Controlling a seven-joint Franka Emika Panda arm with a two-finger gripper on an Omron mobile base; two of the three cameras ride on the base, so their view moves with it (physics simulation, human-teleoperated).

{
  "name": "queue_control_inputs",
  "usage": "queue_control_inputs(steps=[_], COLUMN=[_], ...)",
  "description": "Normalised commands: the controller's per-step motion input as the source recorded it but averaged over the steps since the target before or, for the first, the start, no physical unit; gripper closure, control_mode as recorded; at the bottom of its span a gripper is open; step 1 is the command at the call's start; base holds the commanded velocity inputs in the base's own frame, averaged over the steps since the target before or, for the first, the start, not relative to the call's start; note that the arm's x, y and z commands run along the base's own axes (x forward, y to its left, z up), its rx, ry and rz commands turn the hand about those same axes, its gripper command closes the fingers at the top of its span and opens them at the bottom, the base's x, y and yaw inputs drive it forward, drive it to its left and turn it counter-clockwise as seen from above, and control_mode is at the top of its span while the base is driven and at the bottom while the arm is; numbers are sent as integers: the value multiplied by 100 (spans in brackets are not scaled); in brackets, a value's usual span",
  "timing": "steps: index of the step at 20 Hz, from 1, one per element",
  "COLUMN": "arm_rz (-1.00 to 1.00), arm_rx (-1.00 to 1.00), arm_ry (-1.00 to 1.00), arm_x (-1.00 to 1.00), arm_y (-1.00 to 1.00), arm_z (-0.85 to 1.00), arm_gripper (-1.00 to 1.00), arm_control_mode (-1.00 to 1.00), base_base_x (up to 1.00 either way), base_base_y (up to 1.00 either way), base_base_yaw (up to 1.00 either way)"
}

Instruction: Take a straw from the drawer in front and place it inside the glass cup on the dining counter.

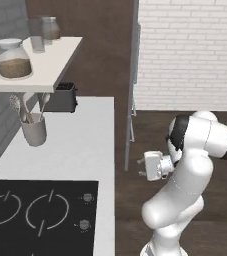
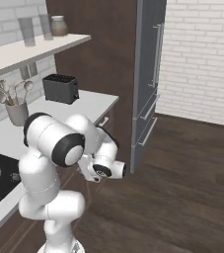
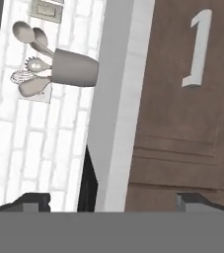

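Dark wood plank floor [image 2: 182, 188] wide and bare, spreads beyond pincer toward white brick wall [image 2: 202, 59]. Tall grey fridge [image 2: 150, 74] stands ahead of pincer, beside dark brown cabinet column [image 1: 105, 50]. White countertop [image 1: 75, 150] runs just beside pincer, black cooktop [image 1: 40, 215] set in its near end. Dark brown drawer front [image 3: 182, 123] with pale handle [image 3: 197, 49] faces pincer, shut, under counter edge. Grey utensil holder with spoons [image 1: 34, 129] and black toaster [image 2: 60, 88] on counter farther off. Pincer [image 3: 113, 200] held off counter edge, fingertips [image 3: 32, 200] well apart, nothing between. Straw unseen.
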Motion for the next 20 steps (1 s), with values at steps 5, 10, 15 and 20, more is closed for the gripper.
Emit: queue_control_inputs(steps=[5, 10, 15, 20], arm_rz=[1, 5, 6, 6], arm_rx=[20, 20, 9, 0], arm_ry=[-12, 0, 0, 0], arm_x=[65, 68, 45, 31], arm_y=[12, 3, 23, 30], arm_z=[-25, -22, -36, -41], arm_gripper=[-100, -100, -100, -100], arm_control_mode=[-100, -100, -100, -100], base_base_x=[0, 0, 0, 0], base_base_y=[0, 0, 0, 0], base_base_yaw=[0, 0, 0, 0])
